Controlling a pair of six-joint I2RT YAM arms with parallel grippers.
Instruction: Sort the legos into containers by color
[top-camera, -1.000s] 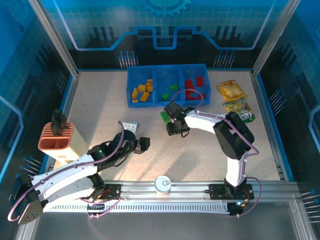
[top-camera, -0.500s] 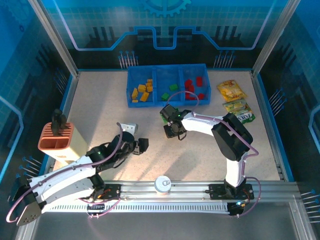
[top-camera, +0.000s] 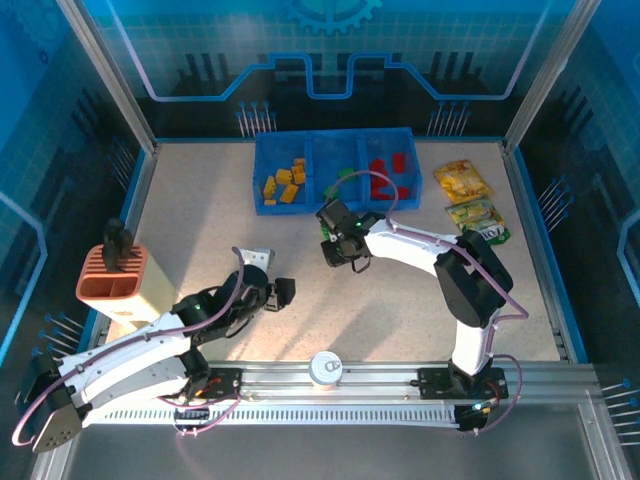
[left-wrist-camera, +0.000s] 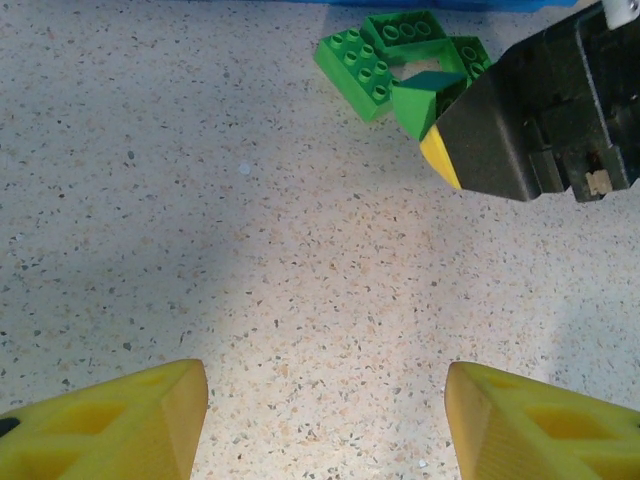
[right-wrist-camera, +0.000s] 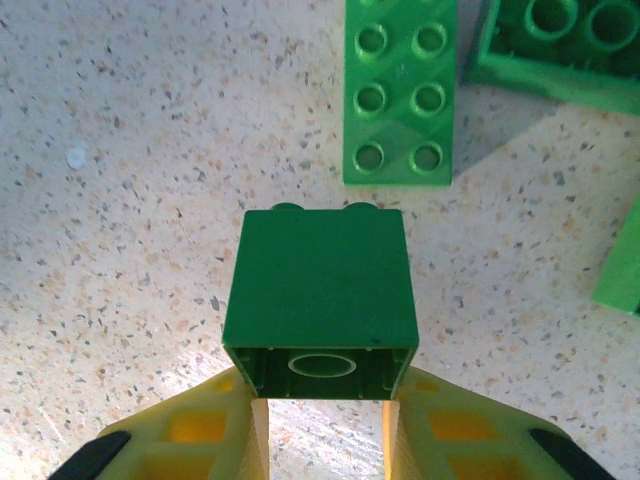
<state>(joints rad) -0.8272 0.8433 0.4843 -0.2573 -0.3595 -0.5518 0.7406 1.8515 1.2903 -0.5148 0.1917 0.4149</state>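
Currently, the translucent blue rectangular plastic tray (top-camera: 259, 160) shows three compartments with sorted coloured bricks (top-camera: 285, 183) inside. The right gripper (right-wrist-camera: 325, 400) is clenched on one dark green square toy brick (right-wrist-camera: 320, 290) just before the tray, while the left gripper (left-wrist-camera: 322, 395) stands parted and empty over bare table. Three loose green bricks (right-wrist-camera: 400, 90) lie beside the held one.

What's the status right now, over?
Right gripper shut on green brick. Left gripper open, empty. Other green bricks lie loose beside it.

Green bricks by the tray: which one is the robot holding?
The dark green blocky brick, pinched by the right gripper; the lighter flat bricks lie loose, one studs up, the others upside down.
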